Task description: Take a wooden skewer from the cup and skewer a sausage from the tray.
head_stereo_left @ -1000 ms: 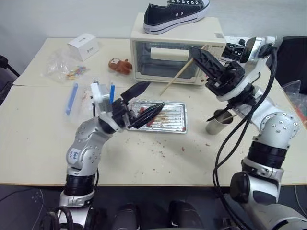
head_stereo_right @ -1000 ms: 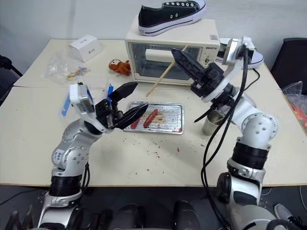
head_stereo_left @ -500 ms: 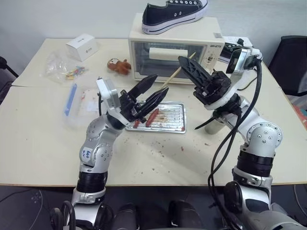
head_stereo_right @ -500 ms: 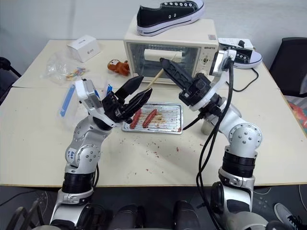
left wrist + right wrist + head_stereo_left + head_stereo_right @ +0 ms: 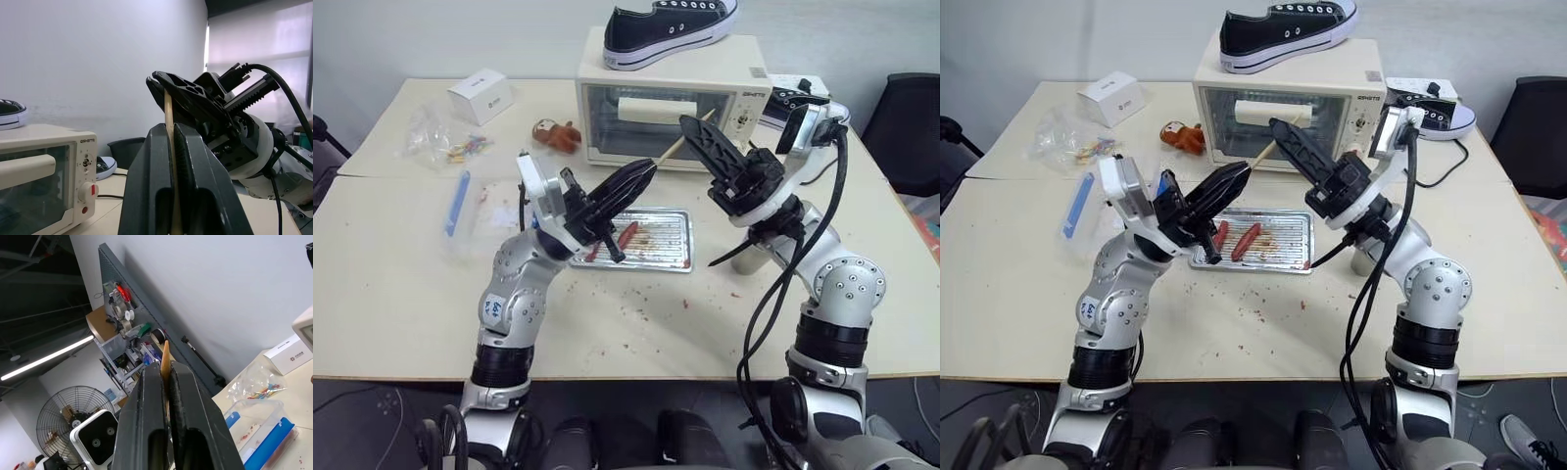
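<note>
Left eye view: both arms are raised over the table (image 5: 372,255), each gripping the same wooden skewer (image 5: 672,149). The left gripper (image 5: 636,181) has its two black fingers closed on the lower part of the stick; the right gripper (image 5: 697,134) is clamped on the upper part, its jaws barely parted by the wood. Between the two grips a short length of bare stick shows against the toaster oven (image 5: 671,108).

Left wrist view: the skewer (image 5: 169,147) runs up between the left gripper's ribbed fingers (image 5: 146,181) into the right gripper (image 5: 161,81) beyond. Right wrist view: the stick's pointed tip (image 5: 165,355) stands just past the closed black fingers (image 5: 151,406).

The step in hand appears to be a handover. To do it well, one gripper should hold firm before the other lets go, and the stick should be kept straight between them, since thin wood snaps under a sideways load. The free point should then be aimed along a sausage's length, not across it.

Materials: the skewer is thin, straight, pale tan wood. The two sausages (image 5: 1247,240) are smooth, reddish-brown and rounded, lying side by side in the tray (image 5: 1295,235), a shallow silver metal rectangle with a ribbed, stained bottom. The cup (image 5: 759,259), a plain dull metal cylinder, stands on the table just beside the tray, behind the right arm.
</note>
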`<state>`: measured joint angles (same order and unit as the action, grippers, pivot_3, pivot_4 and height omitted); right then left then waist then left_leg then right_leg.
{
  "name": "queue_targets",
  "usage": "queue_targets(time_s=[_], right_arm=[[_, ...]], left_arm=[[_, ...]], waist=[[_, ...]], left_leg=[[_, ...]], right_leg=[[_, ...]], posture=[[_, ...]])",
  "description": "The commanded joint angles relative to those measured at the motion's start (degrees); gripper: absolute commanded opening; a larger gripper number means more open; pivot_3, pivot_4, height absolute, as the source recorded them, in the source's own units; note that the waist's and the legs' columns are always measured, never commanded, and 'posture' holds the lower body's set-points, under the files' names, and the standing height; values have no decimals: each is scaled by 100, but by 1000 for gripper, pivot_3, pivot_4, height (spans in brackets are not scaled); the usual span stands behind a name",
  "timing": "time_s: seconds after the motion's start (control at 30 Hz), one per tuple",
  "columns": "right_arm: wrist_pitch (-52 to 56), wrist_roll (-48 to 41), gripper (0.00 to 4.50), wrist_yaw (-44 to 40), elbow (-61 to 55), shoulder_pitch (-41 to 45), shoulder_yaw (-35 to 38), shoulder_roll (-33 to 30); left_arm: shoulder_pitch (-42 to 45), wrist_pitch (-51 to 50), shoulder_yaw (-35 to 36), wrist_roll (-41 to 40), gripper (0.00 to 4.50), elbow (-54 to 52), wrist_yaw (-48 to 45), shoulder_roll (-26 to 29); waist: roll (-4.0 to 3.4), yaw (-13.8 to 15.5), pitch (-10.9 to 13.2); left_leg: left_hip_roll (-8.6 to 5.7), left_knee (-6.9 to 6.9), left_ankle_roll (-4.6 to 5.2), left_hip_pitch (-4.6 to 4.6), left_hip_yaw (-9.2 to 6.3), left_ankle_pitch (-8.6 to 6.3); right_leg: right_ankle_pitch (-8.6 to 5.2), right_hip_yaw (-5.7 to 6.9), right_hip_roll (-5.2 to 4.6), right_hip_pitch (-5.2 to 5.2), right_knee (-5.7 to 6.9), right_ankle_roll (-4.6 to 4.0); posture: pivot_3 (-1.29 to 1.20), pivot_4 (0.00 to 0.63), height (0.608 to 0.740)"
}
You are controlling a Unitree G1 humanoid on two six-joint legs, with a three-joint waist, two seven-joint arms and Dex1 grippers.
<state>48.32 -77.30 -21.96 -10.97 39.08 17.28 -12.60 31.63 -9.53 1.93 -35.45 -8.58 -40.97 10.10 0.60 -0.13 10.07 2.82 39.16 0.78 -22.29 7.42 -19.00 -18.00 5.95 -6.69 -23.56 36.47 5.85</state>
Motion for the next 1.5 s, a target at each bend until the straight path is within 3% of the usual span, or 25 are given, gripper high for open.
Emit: queue_targets(time_s=[0.03,0.2,0.37,0.47,0.67,0.77,0.97,1.13,1.3,1.5], right_arm=[[31,-492,1064,75,-221,-7,203,-230],[-10,-81,2749,-155,-306,-266,422,-1099],[-669,1496,4409,-1668,-625,-1416,539,-2887],[-1808,2888,4486,-2825,-596,-2526,665,-3786],[-3330,3913,4486,-3475,-298,-3865,1433,-3705],[-3090,3696,4486,-3540,-584,-4011,1461,-3777],[-2491,3690,4486,-3624,-1108,-2917,79,-3960],[-2376,4622,4486,-3505,-739,-1315,-1614,-3509],[-2708,6248,4486,-3391,740,397,-3303,-2506],[-3538,7255,4486,-3723,2885,1810,-4203,-1413]], left_arm=[[94,-7,411,-100,0,65,19,267],[-160,-332,670,-284,0,-112,-270,858],[-1068,-630,1339,-476,0,-390,-596,1795],[-1794,-654,1938,-547,0,-366,-706,2219],[-2898,-923,2642,-787,0,-539,-628,2403],[-3255,-1003,2775,-862,0,-593,-702,2453],[-3302,-968,2757,-810,0,-463,-752,2481],[-3130,-994,2619,-789,0,-480,-687,2430],[-3097,-984,2504,-764,0,-599,-622,2370],[-3125,-915,2444,-754,0,-702,-514,2270]], waist=[[0,0,0],[0,9,0],[0,16,1],[2,7,2],[5,14,4],[5,12,4],[4,-17,4],[3,-20,4],[4,-45,5],[4,-112,5]], left_leg=[[0,0,0,0,0,0],[1,-2,0,-1,-1,0],[0,-10,4,-5,-2,-3],[0,-24,4,1,-2,-3],[10,-15,3,16,3,-3],[11,-13,3,19,2,-3],[21,-13,2,24,2,-3],[23,-12,-2,19,3,-4],[17,-6,-3,9,11,-4],[18,-6,-3,3,9,-4]], right_leg=[[0,0,0,0,0,0],[0,1,0,1,-4,0],[0,2,-4,1,-22,0],[0,4,2,7,-39,0],[1,-2,-3,16,-47,3],[1,-3,-3,18,-47,3],[2,-7,-2,17,-43,0],[2,-5,-2,8,-43,-2],[2,-4,-7,-1,-31,-2],[2,2,-7,-5,-11,-2]], posture=[[0,150,740],[0,150,740],[0,150,740],[0,150,740],[0,150,740],[0,150,740],[0,150,740],[0,150,740],[0,150,740],[0,150,740]])
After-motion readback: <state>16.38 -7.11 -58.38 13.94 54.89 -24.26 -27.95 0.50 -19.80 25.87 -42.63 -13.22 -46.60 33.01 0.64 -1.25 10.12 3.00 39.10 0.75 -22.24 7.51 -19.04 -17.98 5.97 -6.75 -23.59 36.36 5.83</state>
